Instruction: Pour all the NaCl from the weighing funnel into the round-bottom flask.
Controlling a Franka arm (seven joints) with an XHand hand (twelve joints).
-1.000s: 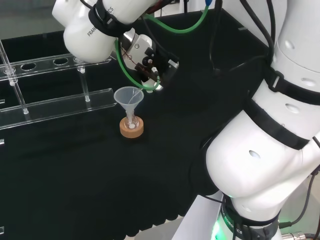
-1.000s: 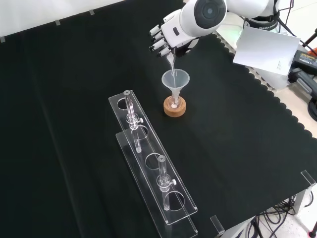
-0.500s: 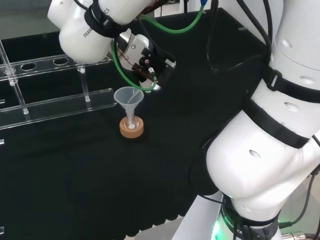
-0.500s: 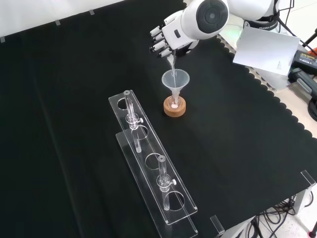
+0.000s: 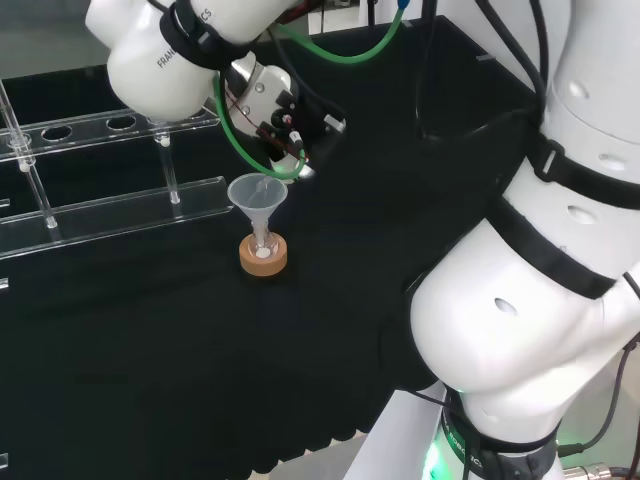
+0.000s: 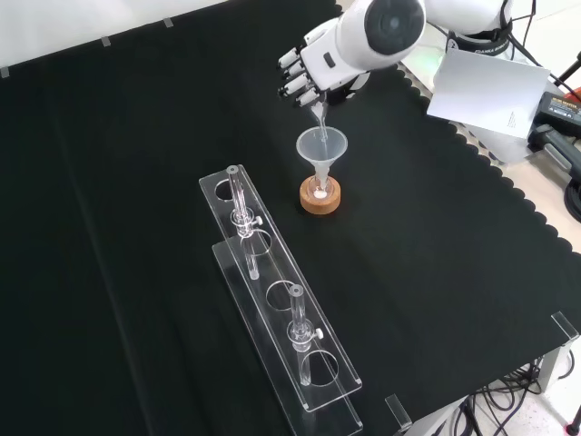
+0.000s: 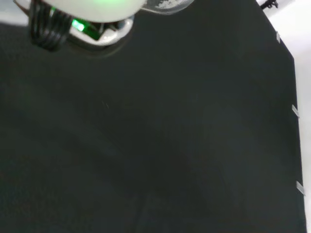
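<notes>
The hand (image 6: 313,65) hovers over a clear plastic funnel (image 6: 321,145) and is shut on the clear weighing funnel (image 6: 319,114), which tilts steeply with its tip down in the funnel's mouth. The funnel's stem stands in a small round-bottom flask (image 6: 319,188) on a cork ring (image 6: 320,202). A little white powder lies in the flask's bottom. The head view has the hand (image 5: 277,112) just above and right of the funnel (image 5: 257,194), flask (image 5: 262,245) and cork ring (image 5: 263,260). In the wrist view a blurred clear piece holding white grains (image 7: 165,4) lies close to the camera.
A clear two-tier tube rack (image 6: 272,300) lies in front of the flask in the front view, with two glass tubes (image 6: 238,195) standing in it; it is at the left in the head view (image 5: 110,215). White paper (image 6: 486,86) lies at the cloth's far right corner.
The hand has risen a little and turned further over the funnel, tipping the weighing funnel more steeply. The flask, funnel and rack have not moved.
</notes>
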